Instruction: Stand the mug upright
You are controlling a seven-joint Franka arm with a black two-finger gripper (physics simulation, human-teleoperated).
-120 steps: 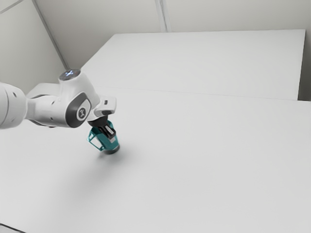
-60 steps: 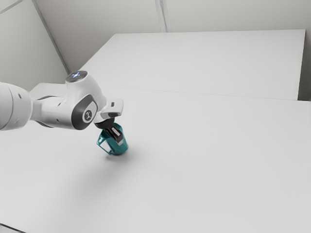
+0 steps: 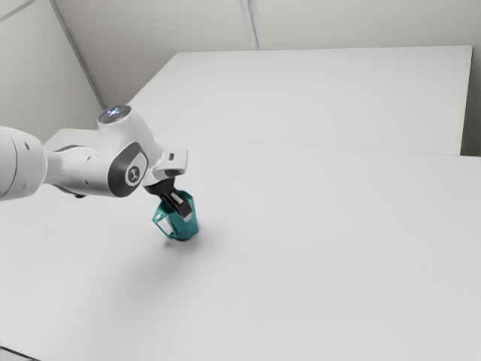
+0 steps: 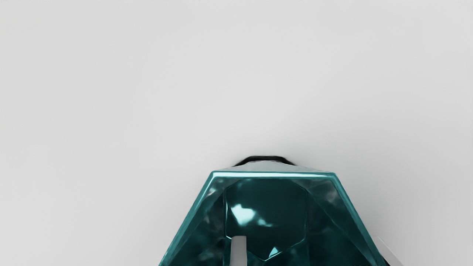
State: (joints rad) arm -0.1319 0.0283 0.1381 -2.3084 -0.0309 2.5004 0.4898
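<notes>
1. While the white table (image 3: 323, 263) is spreading across most of the exterior view and is giving the mug (image 3: 184, 223) a level support, the mug is occupying a spot left of the frame's centre.

2. The arm (image 3: 90, 171) is entering from the left edge and reaching down toward that spot, presumably so that its hand is meeting the mug from above.

3. The gripper (image 4: 311, 245) is slanting down at the mug's mouth with its fingers spread. One side wall is passing between them, an arrangement likely serving to steer or grip the mug by that wall.

4. The mug is standing upright or nearly so, mouth upward. Whether it is sitting quite flat is not being shown. The scene is fitting two readings: fingers about to close on the wall, or fingers letting go of a righted mug.

5. The handle (image 3: 163, 222) is pointing toward the exterior view's left, leaving the gripped-side wall accessible.

6. The dark base (image 3: 182, 240) is facing the table, as an upright mug would require.

7. The inner fingertip (image 4: 238, 252) is hanging within the mouth, at the lower middle of the wrist view; the outer fingertip (image 3: 186, 216) is lying along the outside.
</notes>
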